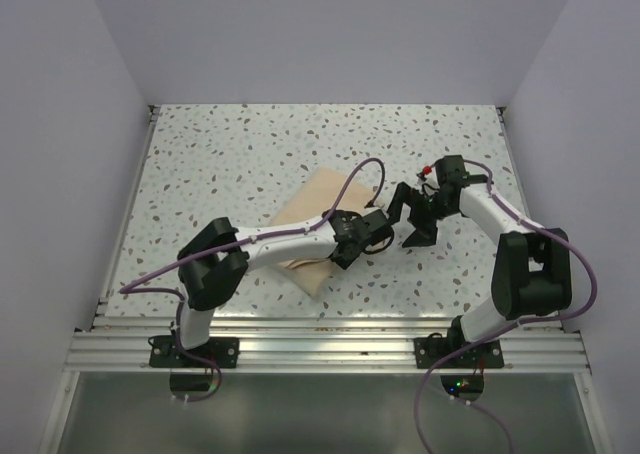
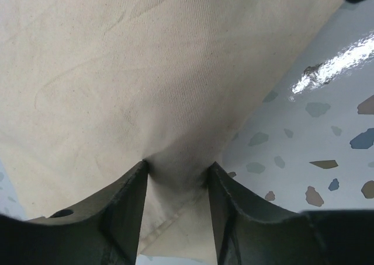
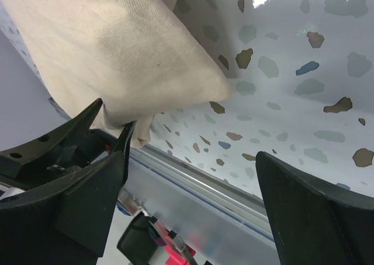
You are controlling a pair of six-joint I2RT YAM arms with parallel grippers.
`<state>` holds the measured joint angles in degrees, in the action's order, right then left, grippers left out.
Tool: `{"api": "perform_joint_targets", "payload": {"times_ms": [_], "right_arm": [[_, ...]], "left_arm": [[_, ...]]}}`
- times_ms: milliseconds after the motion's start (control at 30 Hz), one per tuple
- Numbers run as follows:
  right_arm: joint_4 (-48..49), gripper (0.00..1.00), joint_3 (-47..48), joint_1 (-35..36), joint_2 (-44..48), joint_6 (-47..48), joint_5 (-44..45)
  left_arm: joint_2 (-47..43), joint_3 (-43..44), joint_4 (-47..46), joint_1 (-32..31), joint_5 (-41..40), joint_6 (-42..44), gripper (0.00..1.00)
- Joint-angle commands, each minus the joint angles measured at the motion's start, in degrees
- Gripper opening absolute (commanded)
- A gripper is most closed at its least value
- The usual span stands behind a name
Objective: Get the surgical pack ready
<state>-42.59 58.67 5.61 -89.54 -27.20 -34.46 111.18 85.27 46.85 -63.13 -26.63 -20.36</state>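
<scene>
The surgical pack shows as a folded beige cloth bundle (image 1: 308, 214) lying mid-table. What it wraps is hidden. My left gripper (image 1: 378, 232) reaches across the bundle to its right corner. In the left wrist view a raised pucker of the cloth (image 2: 146, 72) sits between the tips of the left gripper (image 2: 175, 168), with a hem edge below. My right gripper (image 1: 415, 229) stands wide open just right of that corner. In the right wrist view the cloth (image 3: 117, 49) fills the upper left and is clear of the right gripper (image 3: 193, 145).
The speckled table (image 1: 250, 154) is walled in white at the back and both sides. An aluminium rail (image 1: 330, 349) runs along the near edge, and it also shows as the rail (image 3: 234, 201) under my right gripper. The two grippers are close together.
</scene>
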Motion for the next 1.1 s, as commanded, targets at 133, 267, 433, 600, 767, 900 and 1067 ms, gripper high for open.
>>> {"api": "perform_joint_targets", "payload": {"times_ms": [133, 267, 433, 600, 767, 900, 1067], "right_arm": [[1.6, 0.99, 1.4, 0.8, 0.9, -1.5, -3.0], [4.0, 0.99, 1.3, 2.4, 0.3, -4.0, -3.9], [13.5, 0.94, -1.5, 6.7, -0.8, -12.9, -7.5], [22.5, 0.57, -3.7, 7.9, -0.6, -22.9, -7.8], [23.6, 0.43, -1.9, 8.0, -3.7, -23.8, -8.9], [23.3, 0.37, -1.1, 8.5, -4.6, -23.9, -7.7], [24.7, 0.25, -3.0, 8.8, -3.9, -24.3, -4.6]], "left_arm": [[0.9, 1.6, -2.6, 0.2, 0.1, 1.5, 0.33], [0.5, 2.5, -2.2, 1.0, 0.2, 2.1, 0.13], [-0.6, 4.4, -1.6, 1.5, 0.4, 2.6, 0.05], [-1.0, 6.1, -0.9, 2.3, 1.9, 3.1, 0.00], [-1.6, 8.3, -0.4, 3.0, 3.4, 3.0, 0.00], [-1.5, 9.7, -0.2, 3.4, 3.5, 3.2, 0.00], [-1.3, 11.1, 0.1, 3.5, 3.8, 3.5, 0.00]]}}
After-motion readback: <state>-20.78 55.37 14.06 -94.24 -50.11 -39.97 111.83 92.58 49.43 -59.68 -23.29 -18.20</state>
